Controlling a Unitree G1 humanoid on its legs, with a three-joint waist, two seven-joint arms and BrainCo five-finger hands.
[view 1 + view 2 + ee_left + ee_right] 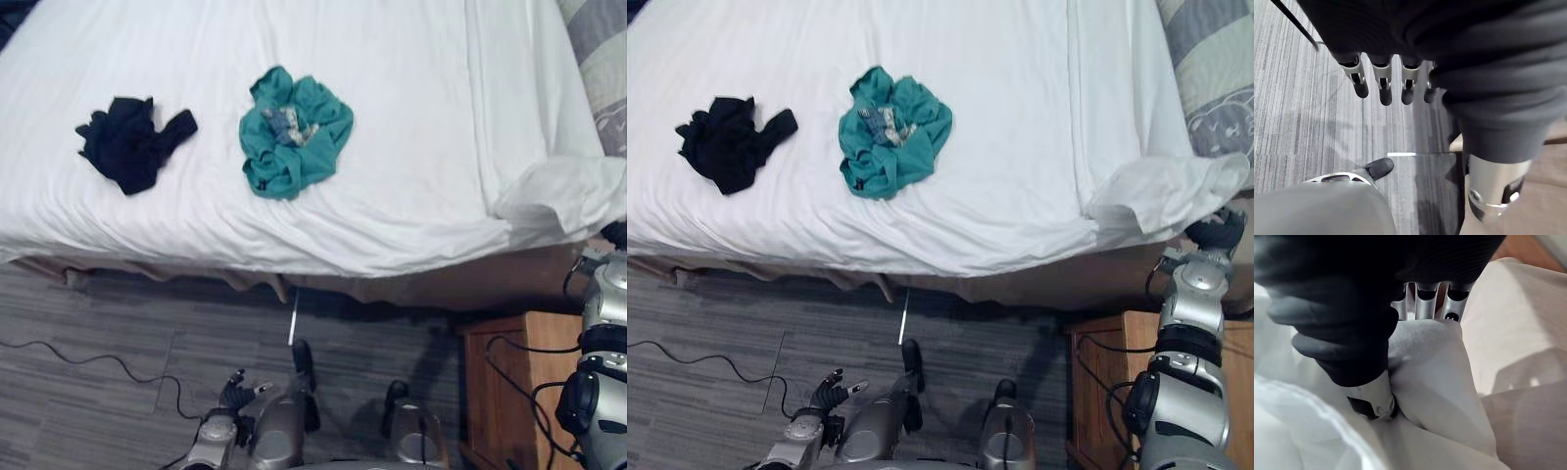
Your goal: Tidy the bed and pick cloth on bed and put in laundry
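On the bed [59, 250], a white bedcover [411, 117] lies spread across the mattress, mostly flat with soft wrinkles. Two loose cloths rest on it, well apart from each other. A black garment [127, 145] sits crumpled toward the robot's left side. A teal garment [294, 137] is bunched in a rough ring near the middle, with a small grey patterned piece [287, 125] lying on top of it. Neither cloth is touched by a hand.

At the bed's near right corner the bedcover is gathered into a raised, folded flap [1161, 191]. The right hand [1218, 230] is at the edge of that flap. In the right wrist view its fingers [1422, 308] and thumb [1371, 399] are about half open, with a fold of the white fabric between them.

Beyond the flap, a grey striped pillow [1210, 59] lies at the head of the bed. Below the right arm stands a wooden nightstand [1112, 387], just beside the bed frame.

The left hand [1383, 81] hangs low over the grey plank floor [98, 323], clear of the bed, its fingers loose and apart from the thumb, holding nothing.
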